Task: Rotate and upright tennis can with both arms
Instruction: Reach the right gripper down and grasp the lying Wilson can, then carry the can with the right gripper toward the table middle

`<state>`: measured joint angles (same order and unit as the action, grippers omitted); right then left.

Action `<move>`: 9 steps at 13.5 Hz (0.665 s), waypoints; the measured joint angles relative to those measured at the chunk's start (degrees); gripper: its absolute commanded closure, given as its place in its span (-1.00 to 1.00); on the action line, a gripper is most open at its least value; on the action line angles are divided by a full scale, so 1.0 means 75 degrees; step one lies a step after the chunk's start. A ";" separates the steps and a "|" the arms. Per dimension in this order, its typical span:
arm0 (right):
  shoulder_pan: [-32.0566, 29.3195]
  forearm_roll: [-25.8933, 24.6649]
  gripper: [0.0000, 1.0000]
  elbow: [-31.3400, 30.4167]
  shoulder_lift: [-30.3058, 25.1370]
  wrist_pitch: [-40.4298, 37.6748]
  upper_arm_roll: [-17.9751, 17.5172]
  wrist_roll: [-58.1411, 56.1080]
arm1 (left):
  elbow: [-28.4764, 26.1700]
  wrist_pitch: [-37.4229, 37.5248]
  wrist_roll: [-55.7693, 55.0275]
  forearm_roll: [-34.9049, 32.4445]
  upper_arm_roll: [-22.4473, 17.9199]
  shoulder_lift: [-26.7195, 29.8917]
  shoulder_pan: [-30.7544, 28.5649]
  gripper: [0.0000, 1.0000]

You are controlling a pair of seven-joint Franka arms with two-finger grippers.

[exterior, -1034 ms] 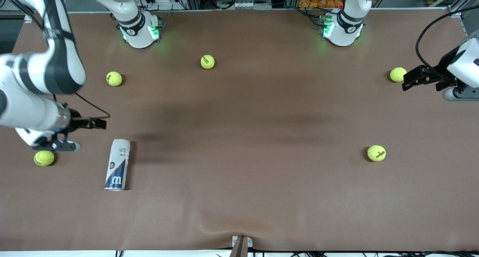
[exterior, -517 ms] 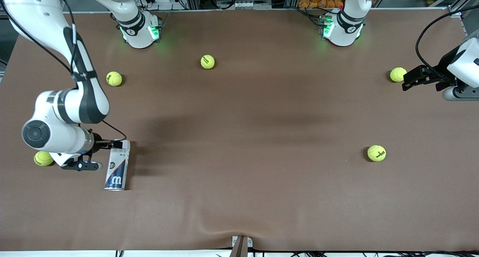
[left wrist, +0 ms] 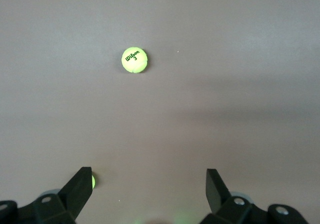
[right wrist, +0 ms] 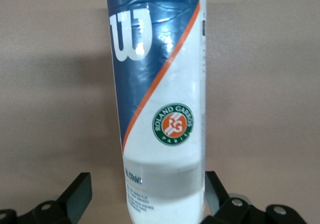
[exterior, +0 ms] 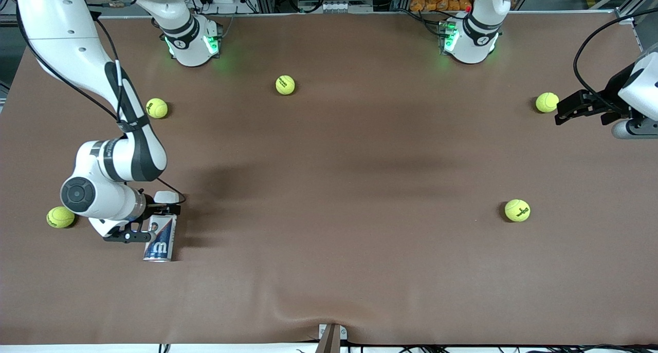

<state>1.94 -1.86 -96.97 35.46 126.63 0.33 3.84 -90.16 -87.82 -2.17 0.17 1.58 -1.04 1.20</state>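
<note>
Tennis can [right wrist: 160,109] lying flat; blue-white label, W logo.

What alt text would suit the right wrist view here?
The tennis can lies on the brown table, its lower part between the open fingers of the right gripper, one on each side. Its label shows a white W on blue and a round Roland Garros badge.

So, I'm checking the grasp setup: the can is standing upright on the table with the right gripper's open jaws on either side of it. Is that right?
Not quite. The tennis can is lying on its side on the table, not upright, as the front view shows. The rest holds: the right gripper has its open jaws on either side of the can.
</note>
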 measured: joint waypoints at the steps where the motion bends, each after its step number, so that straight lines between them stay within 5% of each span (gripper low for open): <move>1: 0.0009 -0.0093 -1.00 0.0000 0.0066 0.0139 -0.0004 0.0000 | 0.0000 0.0000 0.0000 0.0000 0.0000 0.0000 0.0000 -1.00; 8: 0.0005 -0.0666 -0.99 0.0044 0.0582 0.1005 0.0006 0.0000 | -0.0002 0.0000 0.0000 0.0000 0.0001 0.0000 0.0001 -1.00; 9: 0.0003 -0.0680 -0.83 0.0054 0.0641 0.1134 0.0010 -0.0003 | -0.0005 0.0000 0.0000 0.0000 0.0001 0.0000 0.0001 -1.00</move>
<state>1.96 -6.96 -96.56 40.27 135.13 0.41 3.81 -90.21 -87.82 -2.17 0.17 1.59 -1.04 1.21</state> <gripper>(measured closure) 0.000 0.000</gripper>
